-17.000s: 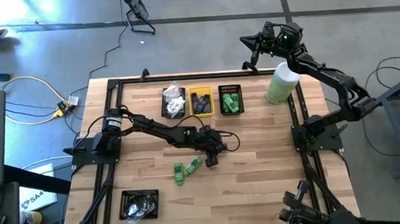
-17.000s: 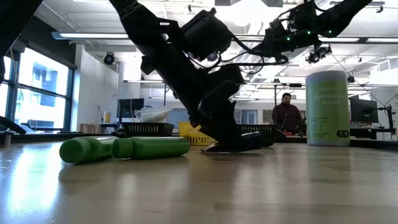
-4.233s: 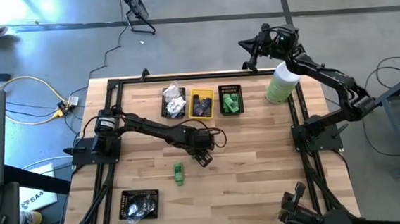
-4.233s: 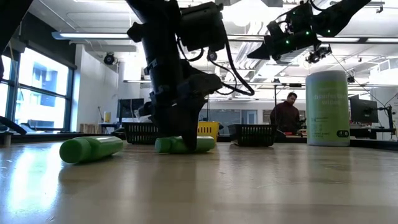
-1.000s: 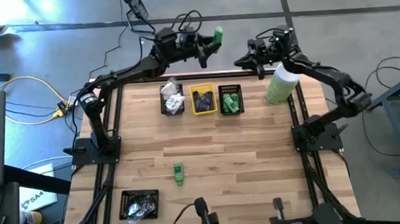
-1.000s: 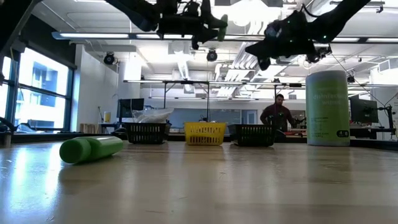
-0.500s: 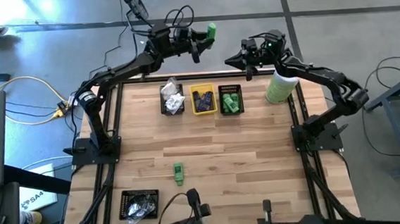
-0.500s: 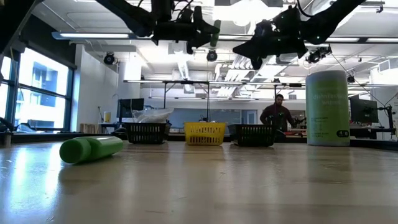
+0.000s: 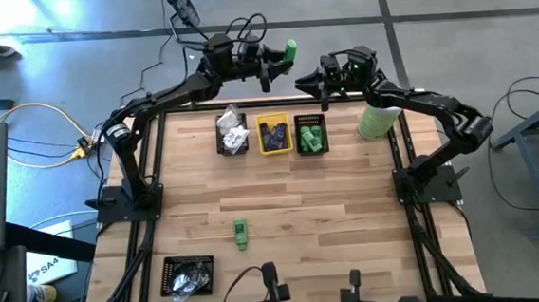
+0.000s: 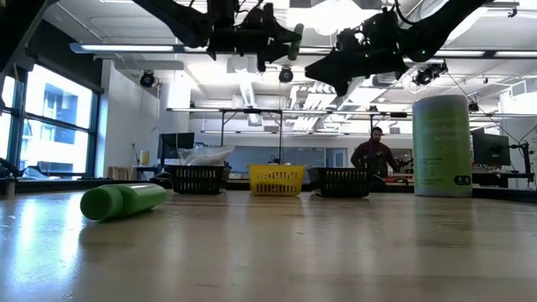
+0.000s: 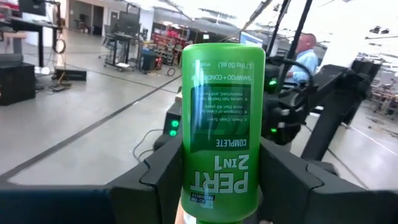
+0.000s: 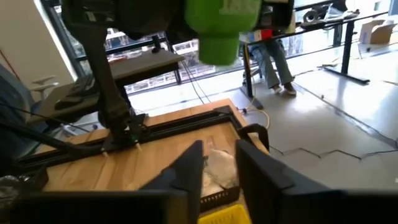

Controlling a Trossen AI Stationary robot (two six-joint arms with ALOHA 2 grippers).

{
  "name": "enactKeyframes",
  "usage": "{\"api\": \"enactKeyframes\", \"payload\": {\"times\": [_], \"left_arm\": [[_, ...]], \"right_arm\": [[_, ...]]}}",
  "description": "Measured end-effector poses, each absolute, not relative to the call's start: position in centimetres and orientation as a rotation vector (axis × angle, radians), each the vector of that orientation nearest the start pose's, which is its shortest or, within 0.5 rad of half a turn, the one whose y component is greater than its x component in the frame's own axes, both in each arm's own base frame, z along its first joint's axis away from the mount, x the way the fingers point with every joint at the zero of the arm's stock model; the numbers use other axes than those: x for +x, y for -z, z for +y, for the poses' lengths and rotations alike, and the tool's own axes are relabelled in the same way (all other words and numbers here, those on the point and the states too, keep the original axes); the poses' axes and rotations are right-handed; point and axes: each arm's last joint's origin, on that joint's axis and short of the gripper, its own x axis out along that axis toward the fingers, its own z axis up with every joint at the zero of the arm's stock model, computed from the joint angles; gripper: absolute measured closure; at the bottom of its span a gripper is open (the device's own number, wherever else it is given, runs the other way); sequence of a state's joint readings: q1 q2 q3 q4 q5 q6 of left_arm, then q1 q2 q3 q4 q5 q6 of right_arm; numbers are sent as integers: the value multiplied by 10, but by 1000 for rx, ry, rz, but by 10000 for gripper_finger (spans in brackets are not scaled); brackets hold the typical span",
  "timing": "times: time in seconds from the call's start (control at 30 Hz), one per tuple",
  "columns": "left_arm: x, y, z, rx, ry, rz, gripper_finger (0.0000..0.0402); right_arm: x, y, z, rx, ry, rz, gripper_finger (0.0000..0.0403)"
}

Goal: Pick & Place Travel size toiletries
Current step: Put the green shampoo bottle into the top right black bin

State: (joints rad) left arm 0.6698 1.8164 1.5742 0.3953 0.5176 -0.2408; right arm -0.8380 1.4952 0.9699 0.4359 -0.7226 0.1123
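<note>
Green bottle [image 9: 292,48], bright, glossy, printed label, is clamped in left gripper [image 9: 282,55] high beyond the table's [image 9: 350,212] 12 o'clock edge, clear air all round. Right gripper [image 9: 310,80] at its 3 o'clock, just apart, fingers slightly parted, empty. Second green bottle [image 9: 241,233] lies near table centre, open wood around.

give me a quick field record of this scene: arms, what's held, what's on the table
left gripper: raised beyond the table's far edge, shut on bright green shampoo bottle
right gripper: raised near that bottle, facing it, jaws apart, empty
loose on wooden table: second green bottle
far row: black mesh bin of white packets, yellow bin, black bin of green bottles
near bin: black basket
</note>
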Motion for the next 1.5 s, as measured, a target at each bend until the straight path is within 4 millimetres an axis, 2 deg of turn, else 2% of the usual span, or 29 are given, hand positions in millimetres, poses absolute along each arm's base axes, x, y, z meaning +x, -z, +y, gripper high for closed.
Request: {"api": "enactKeyframes", "payload": {"times": [0.23,0.4,0.83,1.2,1.5], "left_arm": [[351,-373,247,-152,-132,-141,229],[357,-372,238,-142,-117,-134,229],[362,-370,231,-154,-104,-111,229],[362,-370,231,-154,-99,-111,229],[362,-370,231,-154,-100,-112,229]], "right_arm": [[246,-289,-223,173,66,51,200],[254,-292,-215,136,79,30,172],[255,-302,-214,115,94,-57,198],[258,-306,-211,112,89,-93,202],[258,-306,-211,107,106,-100,243]]}}
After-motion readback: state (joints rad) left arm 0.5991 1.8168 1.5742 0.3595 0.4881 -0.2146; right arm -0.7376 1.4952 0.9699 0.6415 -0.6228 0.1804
